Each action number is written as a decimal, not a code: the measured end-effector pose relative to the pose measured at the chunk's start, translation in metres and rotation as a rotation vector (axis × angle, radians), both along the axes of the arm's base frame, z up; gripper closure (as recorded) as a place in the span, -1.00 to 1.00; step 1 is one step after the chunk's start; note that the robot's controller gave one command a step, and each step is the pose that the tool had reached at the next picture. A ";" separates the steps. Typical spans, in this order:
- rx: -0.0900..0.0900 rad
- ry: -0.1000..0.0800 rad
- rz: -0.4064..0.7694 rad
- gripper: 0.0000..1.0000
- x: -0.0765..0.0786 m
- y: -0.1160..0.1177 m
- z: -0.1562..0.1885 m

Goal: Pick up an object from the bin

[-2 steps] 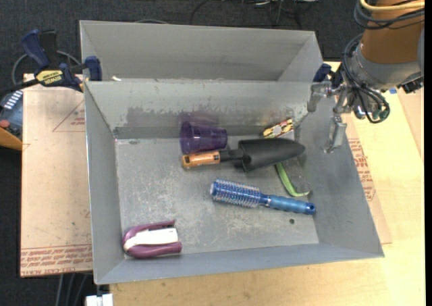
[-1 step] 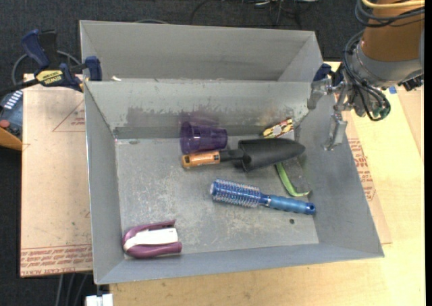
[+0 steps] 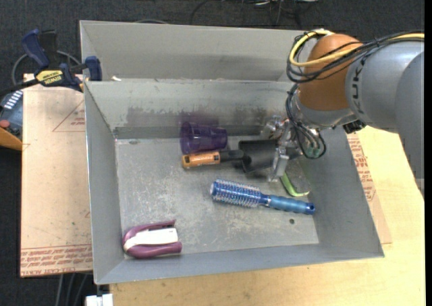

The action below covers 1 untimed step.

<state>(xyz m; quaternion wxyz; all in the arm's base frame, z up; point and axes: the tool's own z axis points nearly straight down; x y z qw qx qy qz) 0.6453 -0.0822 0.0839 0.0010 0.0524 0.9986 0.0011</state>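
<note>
Camera view, right of centre: gripper (image 3: pixel 278 166) low inside grey bin (image 3: pixel 101 183), under orange wrist cover (image 3: pixel 331 71). Sits at right end of black blocky object (image 3: pixel 255 153); touching or just apart, cannot tell. Opening width and any hold: cannot tell. Green curved strip (image 3: pixel 291 186) just below and right of gripper. Blue hairbrush (image 3: pixel 256 198) lower, lying across. Orange-handled tool (image 3: pixel 200 159) and purple cup (image 3: pixel 201 137) left of black blocky object. Purple-and-white stapler-like item (image 3: pixel 152 240) at lower left, well apart.
</note>
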 end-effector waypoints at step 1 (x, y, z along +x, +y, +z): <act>-0.004 -0.013 0.136 -1.00 0.001 -0.003 0.074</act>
